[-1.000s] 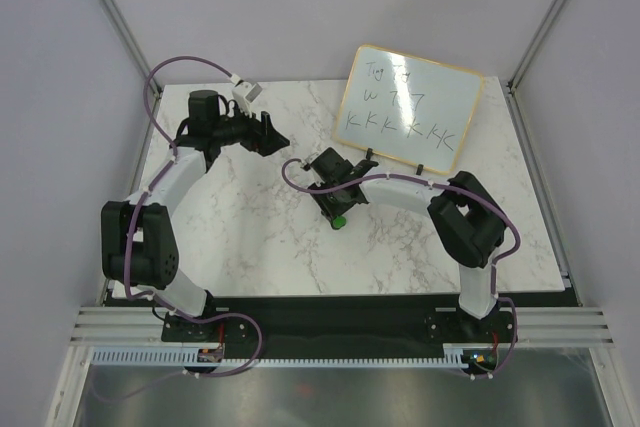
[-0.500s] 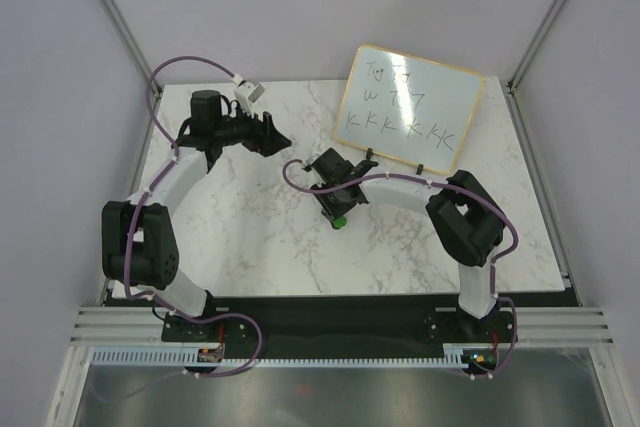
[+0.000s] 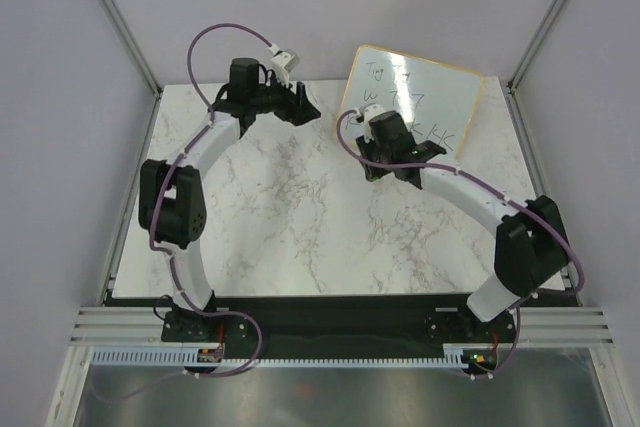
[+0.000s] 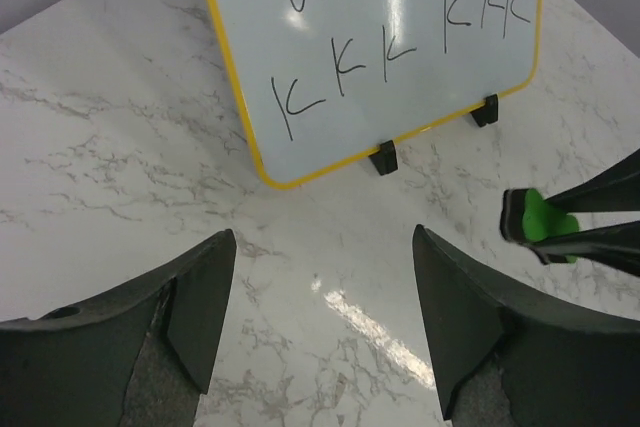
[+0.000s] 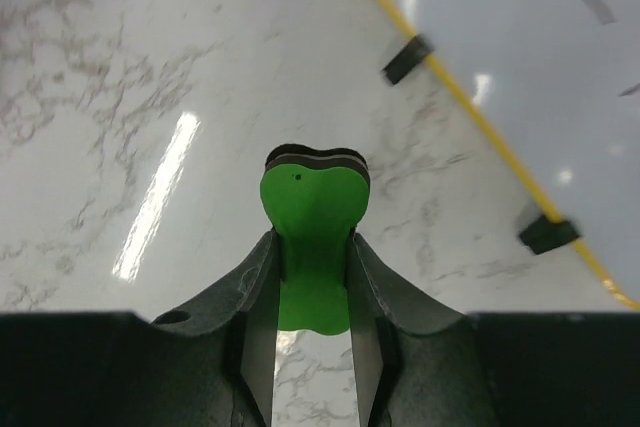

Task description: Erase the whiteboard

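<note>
Right pincer (image 5: 313,247) squeezes the green eraser (image 5: 313,197), with the whiteboard (image 3: 430,87) standing just ahead of it at the back of the tabletop (image 3: 270,217), long side running left to right. Left pincer (image 4: 325,282) is spread wide, empty and a bit farther off. Black writing shows a W and a row of Ks.

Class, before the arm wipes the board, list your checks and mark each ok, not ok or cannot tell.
1. Grip: right gripper pinches green eraser: ok.
2. Stand: whiteboard on both black feet: ok.
3. Target: writing on whiteboard: ok.
4. Contact: green eraser touching whiteboard: not ok, gap shows.
5. Spare arm: left gripper open, apart from whiteboard: ok.
6. Steadiness: whiteboard under pressure: cannot tell.
</note>
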{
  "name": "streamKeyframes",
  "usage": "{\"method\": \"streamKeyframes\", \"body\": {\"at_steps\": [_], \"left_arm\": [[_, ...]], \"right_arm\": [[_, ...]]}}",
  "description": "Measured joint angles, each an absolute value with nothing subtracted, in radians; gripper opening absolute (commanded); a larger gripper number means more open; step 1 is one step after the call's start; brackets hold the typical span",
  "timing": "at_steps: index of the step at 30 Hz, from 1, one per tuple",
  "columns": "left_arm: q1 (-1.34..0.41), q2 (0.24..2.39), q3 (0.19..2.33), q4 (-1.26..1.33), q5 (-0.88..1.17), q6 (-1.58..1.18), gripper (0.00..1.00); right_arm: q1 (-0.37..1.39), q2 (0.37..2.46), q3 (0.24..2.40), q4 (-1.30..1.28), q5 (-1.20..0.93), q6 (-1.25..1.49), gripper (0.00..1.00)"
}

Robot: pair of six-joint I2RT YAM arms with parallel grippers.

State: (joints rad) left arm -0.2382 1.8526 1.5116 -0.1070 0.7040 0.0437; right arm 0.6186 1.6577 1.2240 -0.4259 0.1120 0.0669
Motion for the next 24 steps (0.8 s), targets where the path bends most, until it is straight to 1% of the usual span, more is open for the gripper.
{"method": "streamKeyframes", "body": {"at_steps": [6, 11, 18, 24], "left_arm": [[-0.295, 2.157, 1.855, -0.127, 0.691, -0.047, 0.84], [-0.303, 2.350, 2.073, -0.132, 0.717, -0.085, 0.90], [-0.303, 2.472, 2.177, -0.108, 0.754, -0.109, 0.90], [-0.310, 2.576, 2.252, -0.070, 0.795, -0.186, 0.84]], "right_arm": [[0.433, 1.501, 1.217, -0.311, 0.185, 0.040, 0.00], [0.356, 1.470, 1.208, -0.240, 0.166, 0.012, 0.00], [0.281, 1.474, 1.184, -0.200, 0.162, -0.006, 0.00], [0.279, 1.474, 1.184, -0.159, 0.163, -0.021, 0.00]]}}
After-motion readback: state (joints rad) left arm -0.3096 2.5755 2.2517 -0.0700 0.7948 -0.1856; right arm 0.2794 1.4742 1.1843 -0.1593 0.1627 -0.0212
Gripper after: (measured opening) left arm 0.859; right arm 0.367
